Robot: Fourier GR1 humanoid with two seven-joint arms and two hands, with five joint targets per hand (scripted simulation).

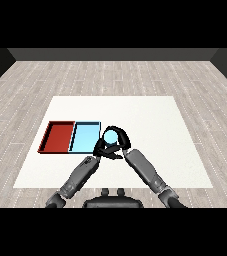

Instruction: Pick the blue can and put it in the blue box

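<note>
The blue can stands upright just right of the light blue tray, near the tray's right rim. My right hand is curled round the can from the right and from behind. My left hand sits at the can's lower left, close against the right hand and over the blue tray's right front corner. The two dark hands overlap, so the left hand's shape is hard to make out. Only the can's pale blue top shows between them.
A red tray lies directly left of the blue tray, the two touching side by side. Both trays hold nothing. The white table stretches wide to the right and toward the back.
</note>
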